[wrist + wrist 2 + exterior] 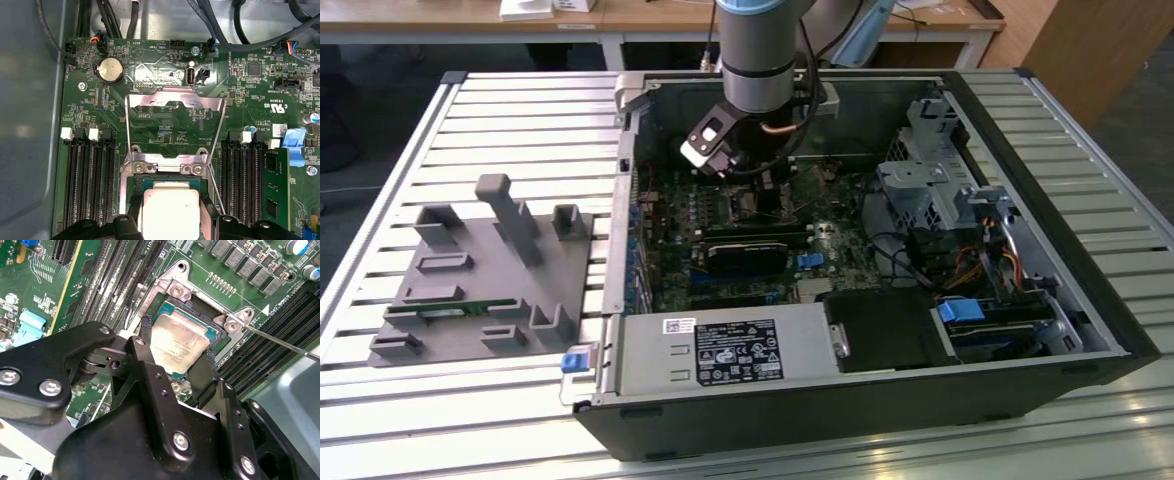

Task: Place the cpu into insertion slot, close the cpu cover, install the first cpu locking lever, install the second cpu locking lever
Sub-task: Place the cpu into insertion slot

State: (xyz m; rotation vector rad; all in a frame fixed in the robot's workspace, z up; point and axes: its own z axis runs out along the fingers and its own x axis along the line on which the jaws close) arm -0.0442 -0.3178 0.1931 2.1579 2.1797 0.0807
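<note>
The hand (178,340) grasped the cpu (175,347) by two opposite edges, holding it flat directly beneath itself and squarely over the insertion slot (199,306). Seating undetermined. The cpu cover (145,99) lay hinged open beyond the slot.

arm (758,50): grey column, coming down from 12 o'clock into the open case.
gripper (744,178): low over the green board, toward the board's 12 o'clock edge.
case (854,400): black tower lying on its side, open side up, on the slatted bench (494,110).
board (670,215): green, filling the case floor; a black card (750,258) lies across it at 6 o'clock from the gripper.
power supply (720,352): grey box with a white label, at the case's 7 o'clock corner.
drive cage (927,185): grey metal, at 3 o'clock from the gripper.
fixture (480,280): grey block with upright posts, on the bench at 9 o'clock from the case, apart from it.
clip (574,360): blue, at the case's 8 o'clock edge.
</note>
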